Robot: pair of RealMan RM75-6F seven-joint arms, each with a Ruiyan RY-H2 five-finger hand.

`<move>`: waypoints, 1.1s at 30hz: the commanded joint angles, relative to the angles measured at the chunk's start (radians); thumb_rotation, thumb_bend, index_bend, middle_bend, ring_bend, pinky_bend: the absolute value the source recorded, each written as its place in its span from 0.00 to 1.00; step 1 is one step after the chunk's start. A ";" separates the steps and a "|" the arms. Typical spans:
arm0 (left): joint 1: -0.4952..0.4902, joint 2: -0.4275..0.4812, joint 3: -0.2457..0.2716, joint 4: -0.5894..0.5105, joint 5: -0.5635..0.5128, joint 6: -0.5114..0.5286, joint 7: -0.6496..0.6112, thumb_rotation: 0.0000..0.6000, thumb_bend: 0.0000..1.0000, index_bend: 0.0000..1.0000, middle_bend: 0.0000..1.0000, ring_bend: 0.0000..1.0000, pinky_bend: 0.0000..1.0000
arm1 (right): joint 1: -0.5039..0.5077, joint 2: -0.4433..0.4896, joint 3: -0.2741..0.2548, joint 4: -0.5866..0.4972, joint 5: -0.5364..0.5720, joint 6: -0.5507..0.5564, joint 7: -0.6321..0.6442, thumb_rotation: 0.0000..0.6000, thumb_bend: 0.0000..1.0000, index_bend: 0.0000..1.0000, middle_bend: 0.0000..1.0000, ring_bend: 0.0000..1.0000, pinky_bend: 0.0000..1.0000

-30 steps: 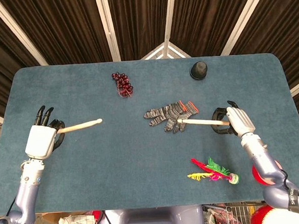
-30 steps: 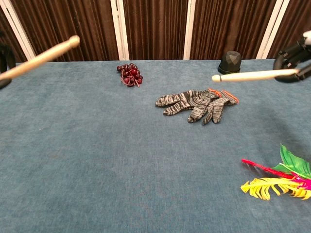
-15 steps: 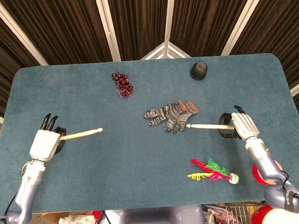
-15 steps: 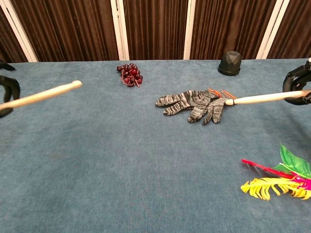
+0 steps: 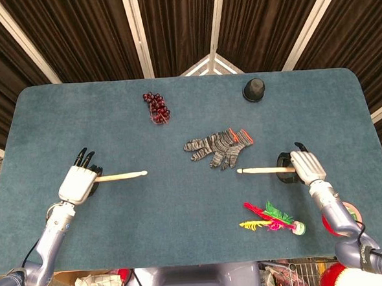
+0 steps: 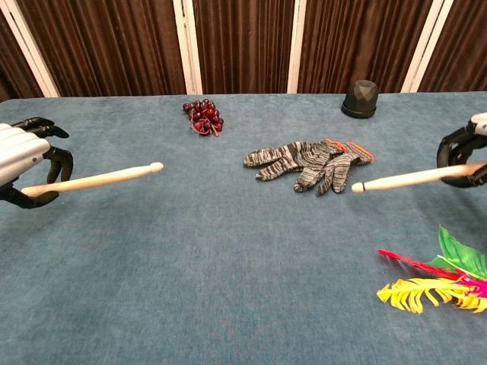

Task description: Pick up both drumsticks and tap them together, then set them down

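Both sticks gripped, tips pointing inward, well apart

Left hand (image 5: 78, 183) has its fingers (image 6: 53, 163) curled round the left drumstick (image 5: 120, 176); right hand (image 5: 307, 166) fingers wrap the right drumstick (image 5: 264, 170) the same way, both sticks roughly level over the blue counter (image 5: 182, 208). Striped gloves (image 5: 218, 148) lie just beyond the right stick's tip, feather shuttlecock (image 5: 273, 219) nearer the front edge, red bead bunch (image 5: 156, 107) and dark cup (image 5: 254, 89) at the back.

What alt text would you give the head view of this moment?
Seen from above, the left hand and right hand each hold a pale wooden drumstick pointing inward over a blue-grey felt table, tips far apart. Between them lie grey striped knit gloves, with dark red grapes, a black cup and a bright feathered shuttlecock around.
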State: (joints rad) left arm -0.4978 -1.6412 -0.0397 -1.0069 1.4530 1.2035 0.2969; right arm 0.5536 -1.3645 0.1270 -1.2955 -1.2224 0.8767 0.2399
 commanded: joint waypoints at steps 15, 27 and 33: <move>0.006 0.035 -0.006 -0.056 -0.025 -0.032 0.051 1.00 0.51 0.47 0.45 0.10 0.00 | 0.017 0.034 -0.003 -0.066 0.153 -0.103 -0.149 1.00 0.32 0.37 0.38 0.31 0.02; 0.025 0.070 -0.014 -0.142 -0.081 -0.060 0.123 1.00 0.50 0.32 0.32 0.05 0.00 | 0.011 0.088 0.039 -0.171 0.207 -0.066 -0.176 1.00 0.27 0.29 0.30 0.25 0.01; 0.092 0.174 -0.056 -0.385 -0.128 0.053 0.119 1.00 0.48 0.27 0.15 0.00 0.00 | -0.071 0.177 0.049 -0.334 0.092 0.115 -0.155 1.00 0.27 0.29 0.30 0.24 0.01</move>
State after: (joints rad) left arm -0.4494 -1.5299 -0.0690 -1.2597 1.3560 1.1858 0.4146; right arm 0.5280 -1.2295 0.1718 -1.5577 -1.0732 0.8988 0.0846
